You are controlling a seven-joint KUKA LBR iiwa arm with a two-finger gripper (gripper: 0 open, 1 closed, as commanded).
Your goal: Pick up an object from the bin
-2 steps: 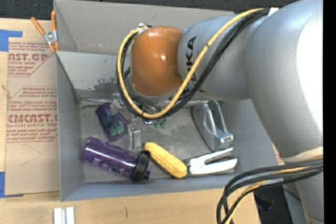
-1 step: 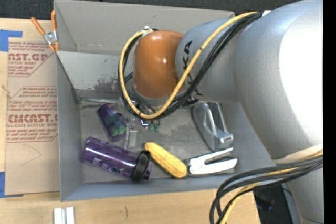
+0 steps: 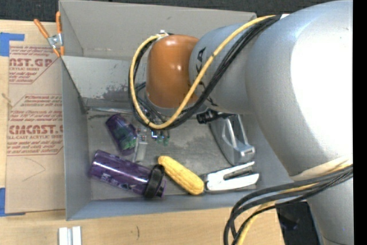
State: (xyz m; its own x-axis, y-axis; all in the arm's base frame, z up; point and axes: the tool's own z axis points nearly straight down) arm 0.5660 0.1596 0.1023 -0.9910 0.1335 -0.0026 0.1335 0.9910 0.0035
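- Arm (image 3: 298, 83) enters from the right; its orange cover (image 3: 169, 69) and a loop of yellow and black cables (image 3: 135, 74) hang over the middle of the bin (image 3: 77, 140).
- Gripper (image 3: 146, 140) is low over the bin floor, left of centre. How far open it is: cannot tell, and nothing can be seen in its grip.
- Nearest thing: 1 small purple piece (image 3: 120, 130), lying tilted just left of the gripper; contact cannot be judged.
- Toward the front wall: 1 purple bottle (image 3: 117, 172) with a black cap, on its side, cap end touching 1 yellow corn-shaped toy (image 3: 180, 175).
- Right of the toy: 1 white flat tool (image 3: 232, 179); behind it, 1 grey clip-like part (image 3: 235, 137).
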